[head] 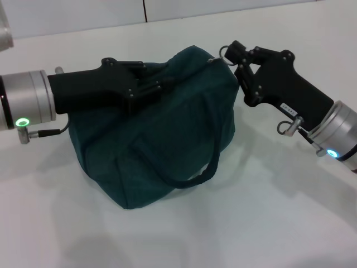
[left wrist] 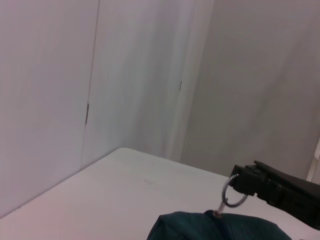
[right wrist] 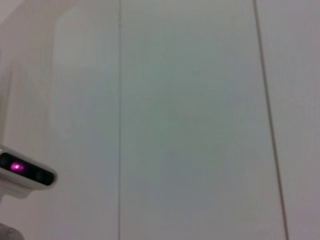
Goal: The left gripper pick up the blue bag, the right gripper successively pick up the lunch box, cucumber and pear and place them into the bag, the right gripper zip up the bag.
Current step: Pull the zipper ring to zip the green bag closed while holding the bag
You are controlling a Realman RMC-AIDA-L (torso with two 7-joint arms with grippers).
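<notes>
The blue bag [head: 162,145] sits bulging on the white table, one loop handle [head: 207,167] hanging down its front. My left gripper [head: 152,85] reaches in from the left and is closing, still partly open, at the bag's top. My right gripper [head: 231,56] is at the bag's far right end, shut on the metal ring pull [head: 222,54] of the zipper. The left wrist view shows the bag's top [left wrist: 220,227], the ring pull [left wrist: 233,194] and the right gripper [left wrist: 241,183] pinching it. The lunch box, cucumber and pear are not in view.
The white table [head: 279,212] spreads around the bag, with a white wall [head: 167,8] behind it. The right wrist view shows only wall panels and a white device with a magenta light [right wrist: 20,172].
</notes>
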